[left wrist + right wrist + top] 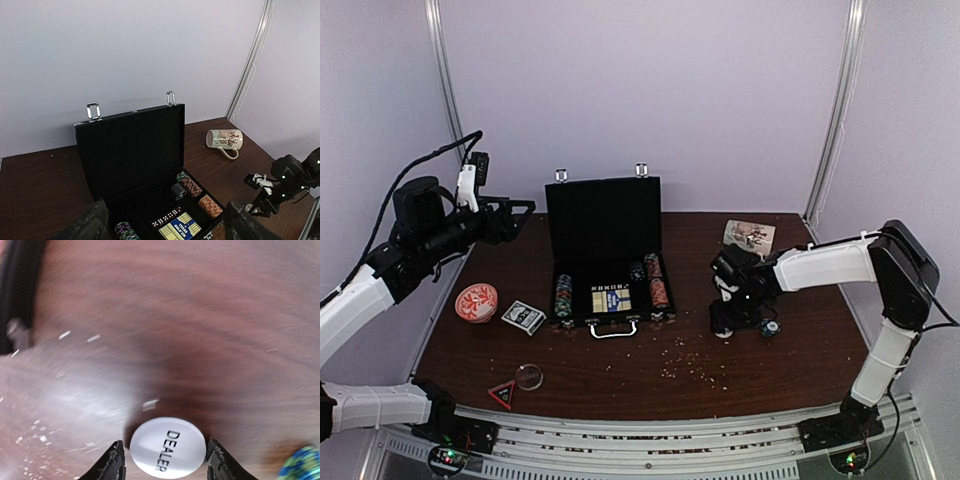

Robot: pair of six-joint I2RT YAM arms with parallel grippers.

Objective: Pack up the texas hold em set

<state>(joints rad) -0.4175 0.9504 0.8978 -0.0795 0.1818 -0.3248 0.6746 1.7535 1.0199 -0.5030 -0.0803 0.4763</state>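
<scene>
While its lid stands upright, the black briefcase [605, 230] sits open at the back middle of the tabletop [620, 370]. Left gripper [518, 210] hangs wide and empty above the back-left corner. Right gripper [165, 465], right of the case, holds the dealer button [167, 447] with its jaws narrow, pinched by the rim. Likely a light, stiff, slick disc; keep it pinched edge to edge.

Above the dark wooden table [800, 350] a white DEALER button [167, 450] is held between the fingers of the right gripper [164, 442], with a blue-green chip [299, 464] just beside them. To that gripper's left an open black briefcase [605, 225] is set, then a boxed card deck [523, 317] and an orange-red dish [476, 301] farther left. Beyond the gripper a mug [749, 236] is laid on its side.
</scene>
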